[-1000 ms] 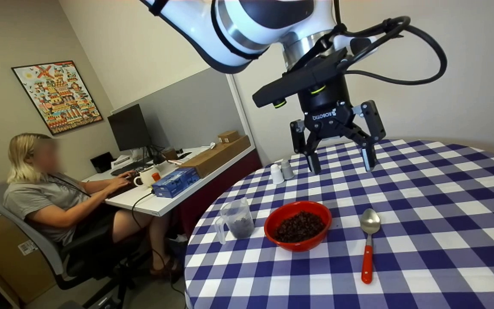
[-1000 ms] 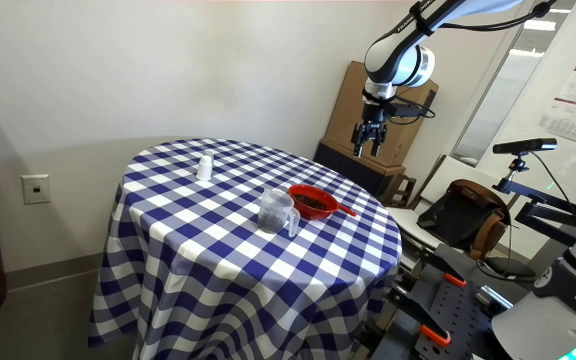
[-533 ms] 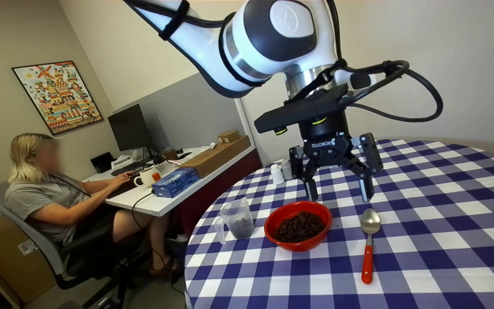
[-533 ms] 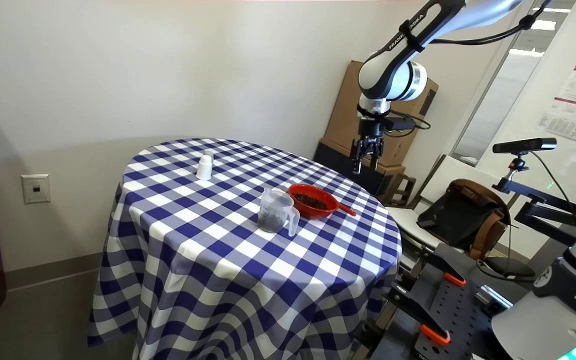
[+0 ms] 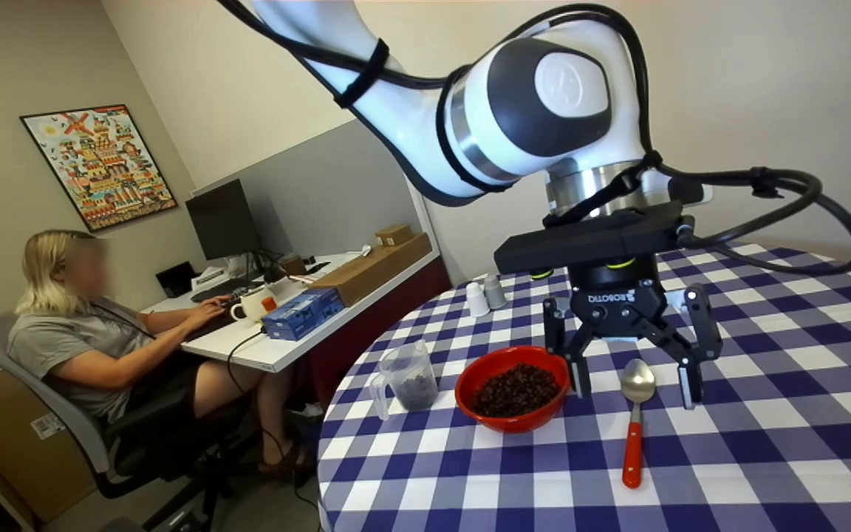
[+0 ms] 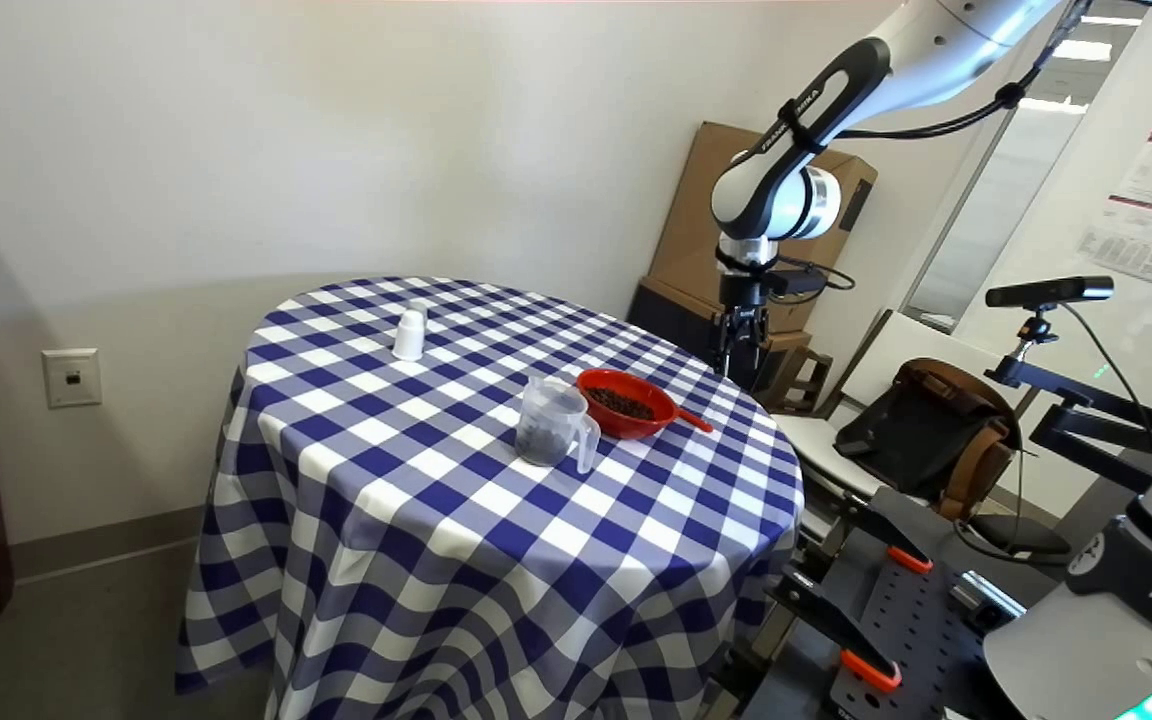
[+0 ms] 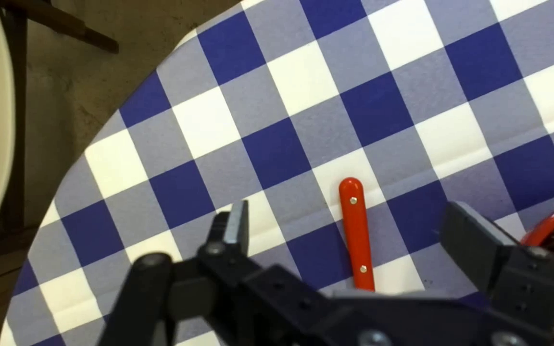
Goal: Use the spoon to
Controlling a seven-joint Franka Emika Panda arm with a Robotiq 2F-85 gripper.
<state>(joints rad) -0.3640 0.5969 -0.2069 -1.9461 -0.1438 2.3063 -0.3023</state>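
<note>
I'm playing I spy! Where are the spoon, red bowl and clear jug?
Spoon [image 7: 357, 234], in the wrist view: handle.
Red bowl [image 5: 520, 425], in an exterior view: outer wall.
Clear jug [image 6: 549, 413], in an exterior view: upper side.

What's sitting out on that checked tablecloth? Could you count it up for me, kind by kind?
Bowl: 1 (the dark bits inside, too many to count, are left out)
Spoon: 1
Jug: 1
Shakers: 2
Total: 5
</note>
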